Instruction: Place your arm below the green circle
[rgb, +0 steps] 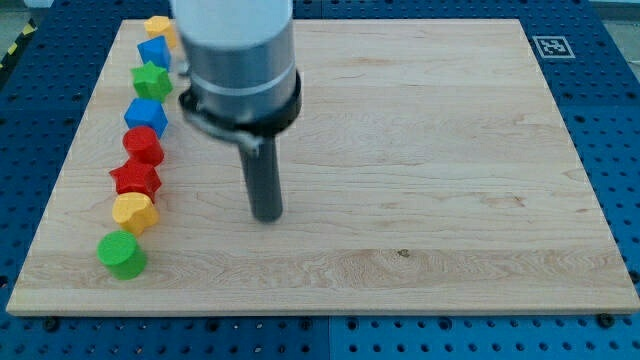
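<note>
The green circle (121, 254) lies at the view's lower left, the lowest block in a column along the board's left edge. My tip (266, 215) rests on the board to the right of the column, well right of and slightly above the green circle. Above the green circle come a yellow block (133, 212), a red star-like block (135, 179), a red block (144, 145), a blue block (146, 115), a green star (152, 79), another blue block (154, 52) and a yellow block (158, 27) at the top.
The wooden board (420, 150) sits on a blue perforated table. A black-and-white marker (549, 46) is at the board's top right corner. The arm's grey body (238, 60) hides part of the board's top left.
</note>
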